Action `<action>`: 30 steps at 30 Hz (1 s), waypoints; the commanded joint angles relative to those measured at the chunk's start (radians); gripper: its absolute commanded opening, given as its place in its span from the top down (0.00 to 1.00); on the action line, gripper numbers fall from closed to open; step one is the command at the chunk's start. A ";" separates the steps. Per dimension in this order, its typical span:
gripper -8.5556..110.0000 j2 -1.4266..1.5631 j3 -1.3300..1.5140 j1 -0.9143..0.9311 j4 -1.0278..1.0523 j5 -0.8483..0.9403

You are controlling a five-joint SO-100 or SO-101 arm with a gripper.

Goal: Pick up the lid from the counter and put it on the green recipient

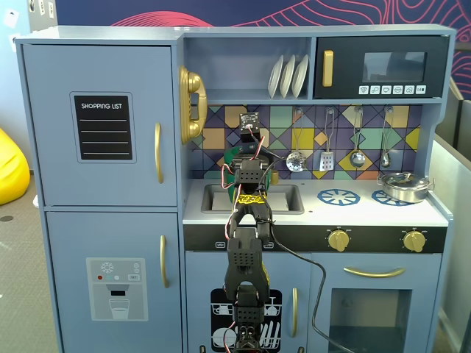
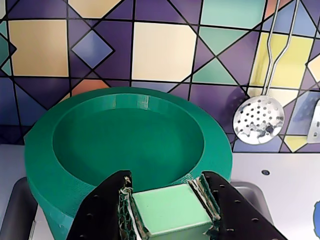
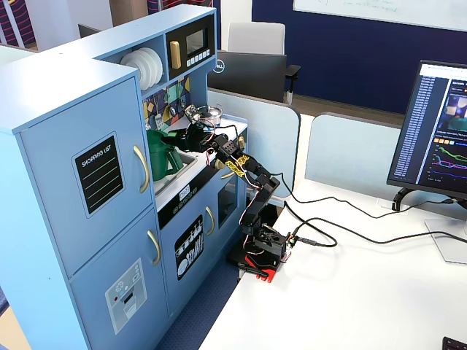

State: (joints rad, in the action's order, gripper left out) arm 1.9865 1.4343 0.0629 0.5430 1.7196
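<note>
In the wrist view the green lid fills the middle, a round disc with a sunken centre. My gripper is shut on its light-green square tab handle, one black finger on each side. In a fixed view the tall dark-green recipient stands at the sink of the toy kitchen. The lid lies at its mouth with my gripper on it. I cannot tell whether the lid sits fully down. In the front fixed view the arm hides most of the green recipient.
The recipient stands at the sink. Blue burner rings and a steel pot are on the counter to the right. Utensils hang on the tiled back wall, including a slotted spoon. A shelf with plates is overhead.
</note>
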 commanded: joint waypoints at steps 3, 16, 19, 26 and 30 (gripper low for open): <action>0.66 0.020 -0.058 -0.012 -0.063 -0.034; 0.65 0.310 -0.097 0.002 0.278 0.026; 0.66 0.509 0.101 0.015 0.393 0.000; 0.76 0.904 0.666 0.074 0.517 -0.043; 0.89 1.032 1.032 0.067 0.506 -0.055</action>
State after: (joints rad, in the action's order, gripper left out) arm 2.9130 2.1690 0.1150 1.0462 1.6674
